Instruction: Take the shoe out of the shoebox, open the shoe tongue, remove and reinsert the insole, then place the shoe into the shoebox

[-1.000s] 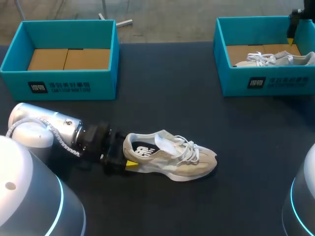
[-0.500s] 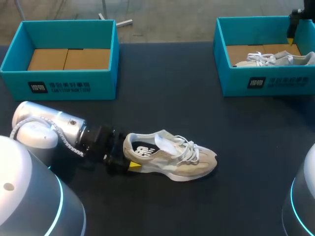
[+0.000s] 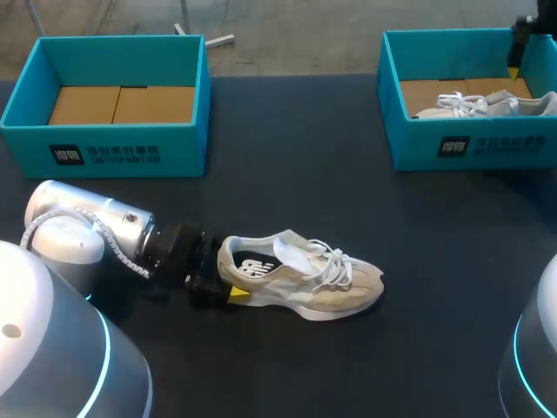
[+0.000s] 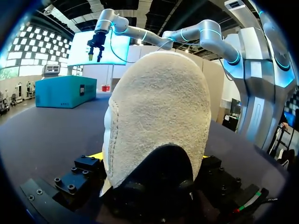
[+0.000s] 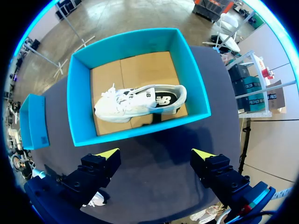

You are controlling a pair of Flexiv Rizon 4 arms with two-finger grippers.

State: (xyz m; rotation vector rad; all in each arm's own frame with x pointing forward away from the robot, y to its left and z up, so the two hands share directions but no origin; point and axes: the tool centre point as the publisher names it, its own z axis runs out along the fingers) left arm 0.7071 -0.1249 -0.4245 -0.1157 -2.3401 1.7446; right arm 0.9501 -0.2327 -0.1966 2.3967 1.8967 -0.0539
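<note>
Straddling the shoe's [image 3: 300,279] heel, left pincer [image 3: 224,279] — cannot tell its grip; right pincer [image 5: 155,154] spread above boxed sneaker [image 5: 140,103].

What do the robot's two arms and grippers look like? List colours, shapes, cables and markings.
The left arm and right arm are rounded silver-white tubes with glowing cyan rings; the left carries a white coiled cable and ends in black. The left gripper and right gripper are black, blocky and bolted, with yellow fingertips and a small green-and-red stripe.

left end effector [image 3: 224,277]: far side hidden behind shoe [image 3: 305,277] heel | second shoe [image 3: 487,106]: one end cut off, head view
</note>
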